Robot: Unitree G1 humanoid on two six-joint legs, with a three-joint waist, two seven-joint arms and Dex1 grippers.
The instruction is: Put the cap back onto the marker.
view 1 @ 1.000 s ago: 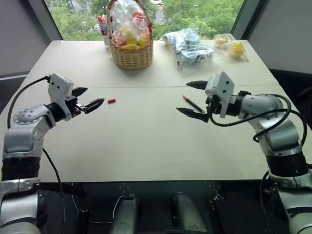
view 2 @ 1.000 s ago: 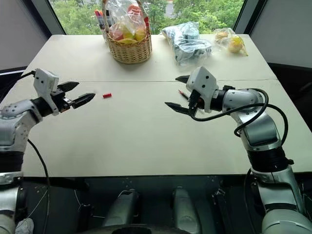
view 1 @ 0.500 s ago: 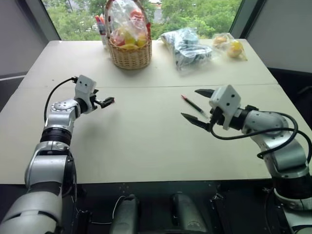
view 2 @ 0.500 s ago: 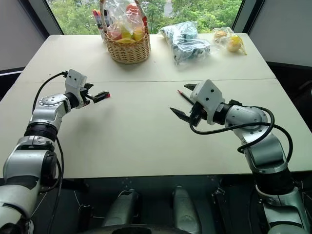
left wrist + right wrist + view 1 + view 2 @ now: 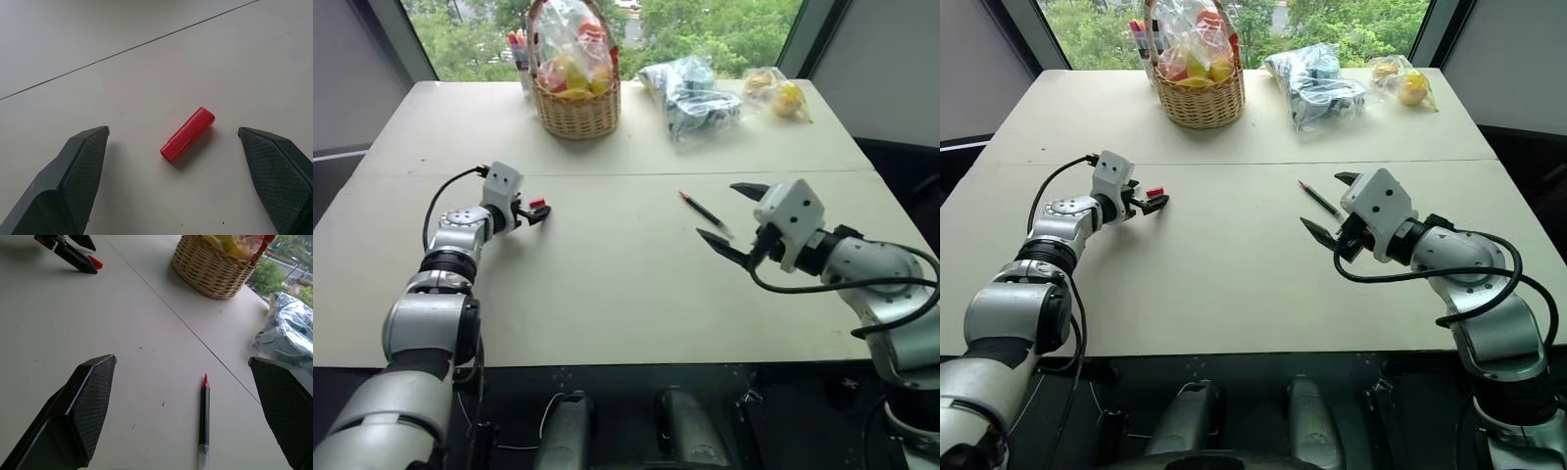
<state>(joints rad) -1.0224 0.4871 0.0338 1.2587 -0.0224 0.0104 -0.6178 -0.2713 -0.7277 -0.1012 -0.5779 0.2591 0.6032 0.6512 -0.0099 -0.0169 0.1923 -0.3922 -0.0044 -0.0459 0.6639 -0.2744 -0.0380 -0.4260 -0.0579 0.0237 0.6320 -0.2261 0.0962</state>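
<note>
1. Sitting loose on the table (image 5: 607,284) right now is the cap (image 5: 187,134), a little red piece lying flat on its side, with nothing gripping it.
2. The left gripper (image 5: 534,211) is right at it, jaws spread wide. In its wrist view the cap lies between the two fingertips, closer to the middle than to either pad, and neither one touches it. So basically lined up for a pinch, but no pinch yet.
3. The marker (image 5: 705,211) is lying flat too, well apart from the cap, over on the right half of the table just on the near side of the seam line. Red tip end points away toward the far side, black body runs back toward the robot.
4. The right gripper (image 5: 736,217) hangs just beside the marker, on the near side of it, jaws also wide apart and holding nothing. Its wrist view looks straight along the marker, which lies between the fingers but farther out on the table.
5. Progress-wise I'd call this the very start: nothing picked up, cap off, marker untouched. What's left is pretty much everything: grab the cap, grab the marker, bring them together, push the cap over the red tip.
6. The wicker basket (image 5: 576,108) and the plastic bags (image 5: 690,93) sit at the far edge, out of the way.
</note>
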